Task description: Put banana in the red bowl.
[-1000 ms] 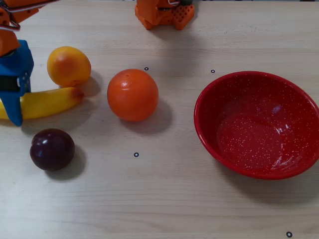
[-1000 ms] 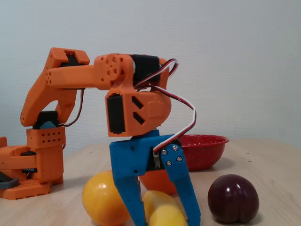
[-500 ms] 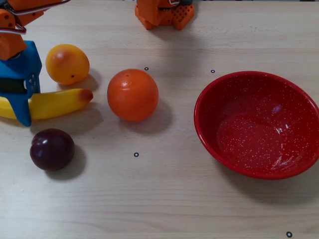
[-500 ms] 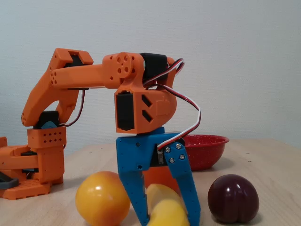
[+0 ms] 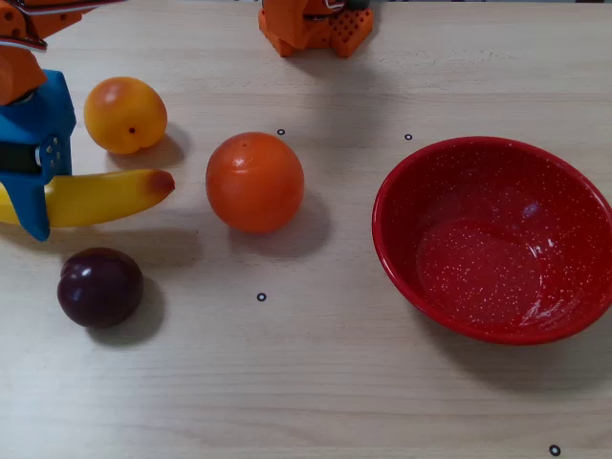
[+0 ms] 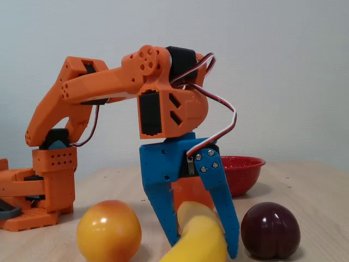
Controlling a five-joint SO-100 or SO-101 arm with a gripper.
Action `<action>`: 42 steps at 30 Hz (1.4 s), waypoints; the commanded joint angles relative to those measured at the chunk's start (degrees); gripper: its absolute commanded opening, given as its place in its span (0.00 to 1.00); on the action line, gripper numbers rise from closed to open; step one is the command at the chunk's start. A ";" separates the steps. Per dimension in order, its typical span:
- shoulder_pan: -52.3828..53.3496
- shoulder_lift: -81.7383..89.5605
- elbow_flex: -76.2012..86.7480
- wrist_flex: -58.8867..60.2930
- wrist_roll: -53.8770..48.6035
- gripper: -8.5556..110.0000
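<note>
Red bowl [image 5: 493, 239] wide, round, shallow, glossy with fine white speckles, nothing inside, at the right of the overhead view on a pale wood-grain table [image 5: 325, 382]; its rim [image 6: 240, 164] and outer side partly visible behind the gripper in the fixed view. Banana [image 5: 96, 196], smooth glossy yellow with a reddish tip, at the far left of the overhead view, well apart from the bowl, clamped between the blue plastic fingers of the gripper [image 5: 33, 186]. Seen end-on in the fixed view [image 6: 199, 240], raised between the two fingers, gripper [image 6: 204, 248] pointing down. Around it: a round yellow-orange fruit [image 5: 124, 115] just above, a larger orange [image 5: 254, 182] to the right, a dark purple plum [image 5: 99, 287] below. Orange mostly hidden behind the gripper in the fixed view. Orange arm and white-and-red wires plain there, barely shown from overhead.
</note>
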State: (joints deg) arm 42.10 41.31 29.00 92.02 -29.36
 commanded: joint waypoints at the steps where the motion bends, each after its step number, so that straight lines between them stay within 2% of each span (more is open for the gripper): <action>1: -1.93 12.48 -8.53 1.49 1.23 0.07; 16: -5.10 22.24 -5.98 3.34 2.02 0.07; 25: -8.53 31.11 1.93 2.64 2.64 0.07; 42: -28.04 52.56 25.93 -0.88 7.73 0.07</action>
State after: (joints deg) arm 15.47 84.38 57.22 93.08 -23.12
